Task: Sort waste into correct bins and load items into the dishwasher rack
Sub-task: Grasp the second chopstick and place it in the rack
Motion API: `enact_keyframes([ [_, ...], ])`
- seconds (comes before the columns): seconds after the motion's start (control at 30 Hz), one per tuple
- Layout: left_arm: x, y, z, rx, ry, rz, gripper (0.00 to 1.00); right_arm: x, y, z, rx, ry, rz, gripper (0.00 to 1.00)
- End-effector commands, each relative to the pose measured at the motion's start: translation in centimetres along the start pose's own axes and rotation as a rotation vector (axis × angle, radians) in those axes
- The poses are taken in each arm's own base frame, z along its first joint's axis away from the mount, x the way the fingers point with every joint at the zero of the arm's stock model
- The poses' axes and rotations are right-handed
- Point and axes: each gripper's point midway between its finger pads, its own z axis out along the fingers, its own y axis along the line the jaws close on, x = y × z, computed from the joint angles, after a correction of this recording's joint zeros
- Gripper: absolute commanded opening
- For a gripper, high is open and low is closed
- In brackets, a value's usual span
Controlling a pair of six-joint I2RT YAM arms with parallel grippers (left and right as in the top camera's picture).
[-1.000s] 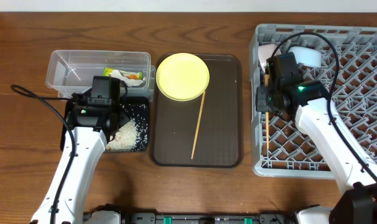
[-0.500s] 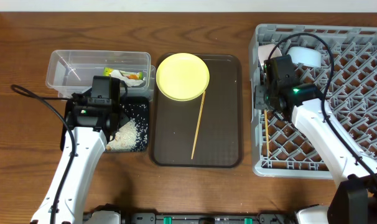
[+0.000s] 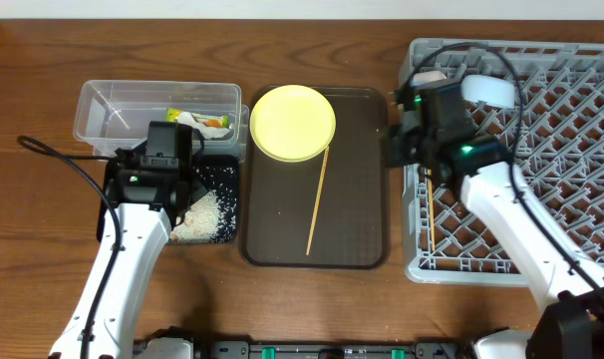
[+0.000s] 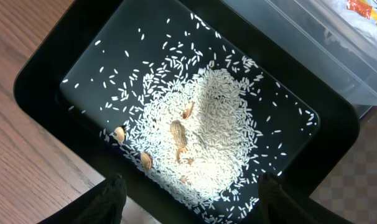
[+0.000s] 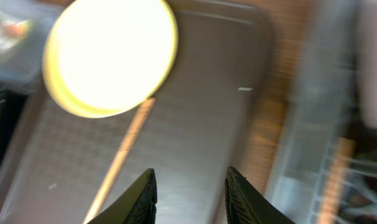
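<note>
the left gripper (image 4: 191, 193) is held wide and empty above rice (image 4: 207, 124) in the black tray (image 4: 83, 37). the right gripper (image 5: 191, 196) is spread empty over the brown tray (image 3: 357, 199), where a plate (image 3: 293, 122) and chopstick (image 3: 318, 199) are seen.

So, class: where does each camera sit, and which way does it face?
Overhead: above the table, looking down; left arm and right arm show.
Left wrist: on the left arm, facing rice in the black tray; left end effector at bottom.
Right wrist: on the right arm, facing the yellow plate; right end effector at bottom.
Shared: the plate, in overhead and right wrist.
</note>
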Motion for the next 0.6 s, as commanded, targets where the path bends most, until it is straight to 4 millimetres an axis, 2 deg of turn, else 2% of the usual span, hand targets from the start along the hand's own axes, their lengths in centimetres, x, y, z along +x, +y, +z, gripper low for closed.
enact_keyframes([
  [0.0, 0.1, 0.2, 0.1, -0.005, 0.003, -0.015, 0.71, 0.9, 3.6, 1.4, -0.063, 0.037, -0.080, 0.34],
  [0.13, 0.1, 0.2, 0.1, -0.005, 0.003, -0.015, 0.71, 3.2, 6.0, 4.2, -0.058, 0.097, -0.125, 0.35],
  [0.4, 0.1, 0.2, 0.1, -0.005, 0.003, -0.015, 0.71, 8.5, 8.3, 10.1, 0.004, 0.216, -0.106, 0.38],
  [0.5, 0.1, 0.2, 0.1, -0.005, 0.003, -0.015, 0.71, 9.9, 8.4, 11.5, 0.031, 0.241, -0.122, 0.36],
  [0.57, 0.1, 0.2, 0.1, -0.005, 0.003, -0.015, 0.71, 10.7, 7.4, 11.8, 0.107, 0.254, -0.100, 0.31],
])
